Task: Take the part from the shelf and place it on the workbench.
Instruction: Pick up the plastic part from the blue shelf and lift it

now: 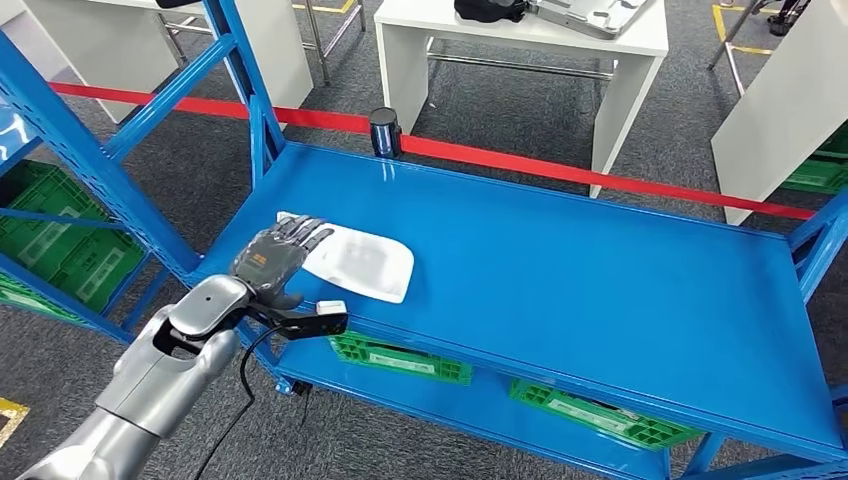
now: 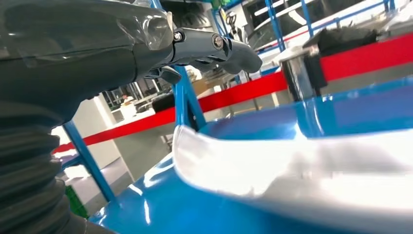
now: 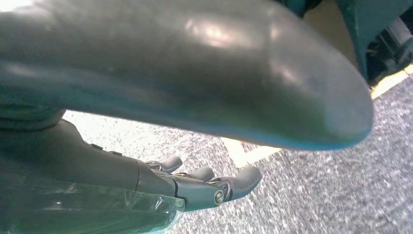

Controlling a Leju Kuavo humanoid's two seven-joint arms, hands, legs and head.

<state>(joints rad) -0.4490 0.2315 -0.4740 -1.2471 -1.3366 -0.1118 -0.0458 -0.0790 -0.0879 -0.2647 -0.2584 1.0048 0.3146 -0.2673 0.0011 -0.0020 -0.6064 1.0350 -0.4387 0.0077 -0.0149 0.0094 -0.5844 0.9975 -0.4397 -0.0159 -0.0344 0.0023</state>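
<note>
Left hand [image 1: 272, 256] flat, fingers spread, over white part [image 1: 362, 264] at blue shelf [image 1: 600, 270] front-left corner, not gripping; right hand [image 3: 195, 187] hangs over floor, loosely open, empty

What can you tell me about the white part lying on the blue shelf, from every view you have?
The white part is a flat, thin, roughly rectangular piece with rounded corners and a glossy surface that looks like plastic. It lies flat on the top blue shelf, near the front left corner. The left hand reaches over its left end, fingers spread above it; whether they touch it cannot be told. In the left wrist view the part shows a slightly raised, curved edge, blurred by glare.
</note>
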